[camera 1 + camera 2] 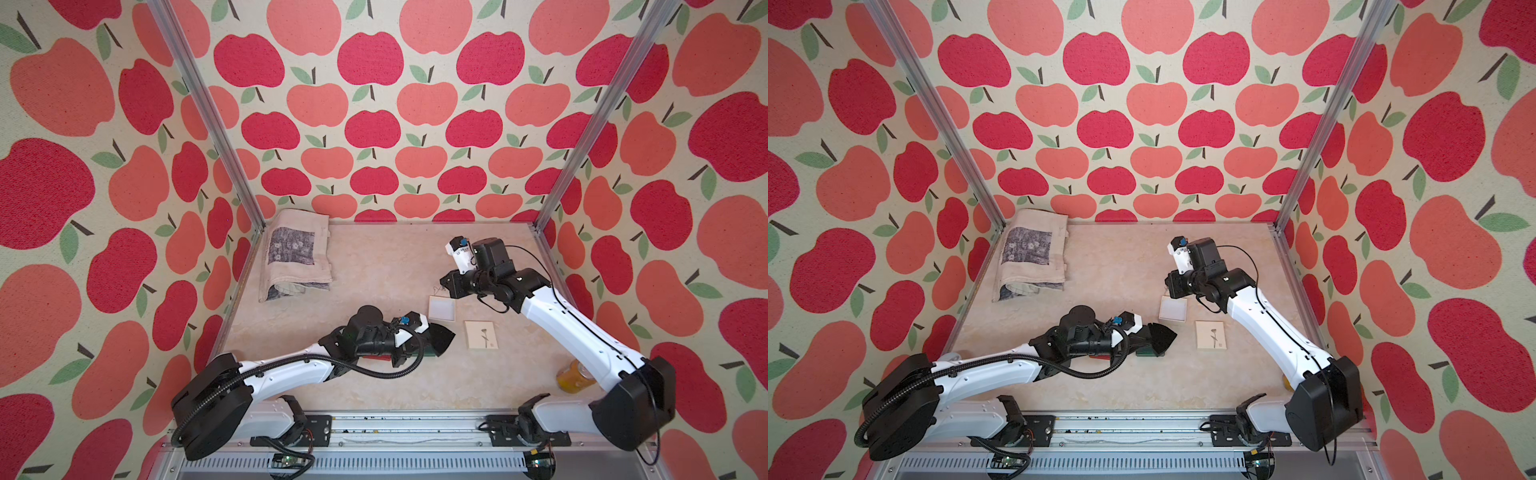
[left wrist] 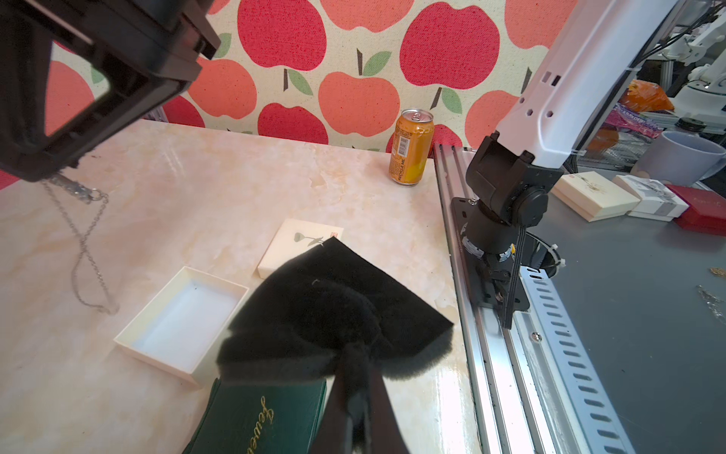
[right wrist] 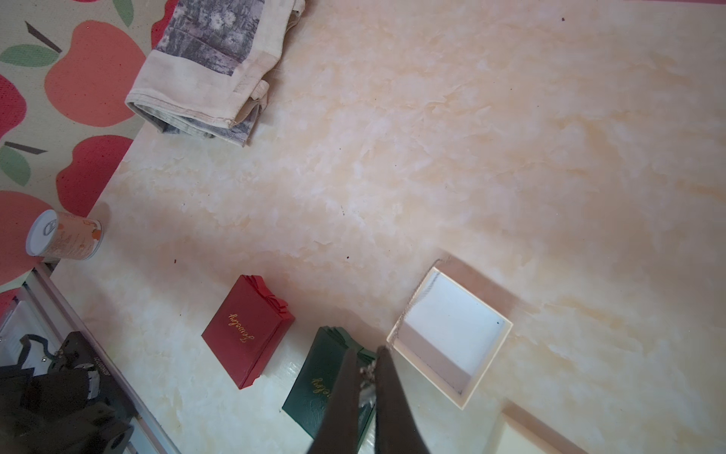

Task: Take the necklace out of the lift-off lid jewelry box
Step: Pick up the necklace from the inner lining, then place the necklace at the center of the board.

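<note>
Vertically, necklace clasp-up in tight right jaws; left jaws tight on black pad.

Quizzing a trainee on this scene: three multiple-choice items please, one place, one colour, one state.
1. Where is the flower-printed lid? A in a gripper; B on the table beside the open box; C standing on edge.
2. What colour is the pad in the left gripper? A black; B white; C red.
3. The necklace is: A in the box; B hanging from the shut right gripper; C heaped on the table.
Key: B, it lies flat by the box; A, dark foam is pinched there; B, the chain dangles below it.
</note>
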`<action>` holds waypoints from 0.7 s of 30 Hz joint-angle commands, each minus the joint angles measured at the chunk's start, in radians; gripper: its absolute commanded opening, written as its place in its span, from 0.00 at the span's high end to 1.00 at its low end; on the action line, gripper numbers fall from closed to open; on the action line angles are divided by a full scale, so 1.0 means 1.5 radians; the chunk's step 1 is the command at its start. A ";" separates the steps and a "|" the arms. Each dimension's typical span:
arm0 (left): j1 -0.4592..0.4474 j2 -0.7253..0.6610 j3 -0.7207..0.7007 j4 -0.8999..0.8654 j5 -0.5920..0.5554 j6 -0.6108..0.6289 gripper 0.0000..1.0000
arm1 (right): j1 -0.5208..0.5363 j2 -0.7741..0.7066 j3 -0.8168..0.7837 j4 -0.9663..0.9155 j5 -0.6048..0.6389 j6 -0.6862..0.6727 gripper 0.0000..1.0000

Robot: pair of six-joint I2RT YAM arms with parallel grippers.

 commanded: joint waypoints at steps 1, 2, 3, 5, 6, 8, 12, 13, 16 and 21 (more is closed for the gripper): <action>-0.003 -0.011 0.006 -0.012 -0.063 0.008 1.00 | -0.020 0.018 0.032 0.011 0.017 -0.023 0.98; -0.003 -0.012 0.007 -0.019 -0.090 0.007 1.00 | -0.026 0.023 0.037 0.011 0.018 -0.025 0.98; -0.003 -0.013 0.007 -0.031 -0.121 0.006 1.00 | -0.034 0.030 0.042 0.012 0.017 -0.028 0.98; -0.003 -0.022 0.002 -0.042 -0.170 -0.001 1.00 | -0.049 0.046 0.053 0.013 0.020 -0.032 0.98; -0.004 -0.026 -0.004 -0.042 -0.187 -0.006 1.00 | -0.056 0.054 0.057 0.014 0.020 -0.034 0.98; -0.003 -0.038 -0.012 -0.045 -0.211 -0.013 1.00 | -0.072 0.071 0.065 0.019 0.020 -0.038 0.98; -0.003 -0.062 -0.025 -0.051 -0.233 -0.019 1.00 | -0.101 0.109 0.080 0.034 0.016 -0.042 0.98; -0.003 -0.066 -0.028 -0.051 -0.238 -0.019 1.00 | -0.108 0.123 0.085 0.039 0.015 -0.042 0.98; -0.003 -0.077 -0.034 -0.055 -0.249 -0.019 1.00 | -0.127 0.166 0.105 0.052 0.005 -0.042 0.98; -0.002 -0.084 -0.039 -0.062 -0.266 -0.019 1.00 | -0.148 0.256 0.161 0.066 -0.002 -0.047 0.98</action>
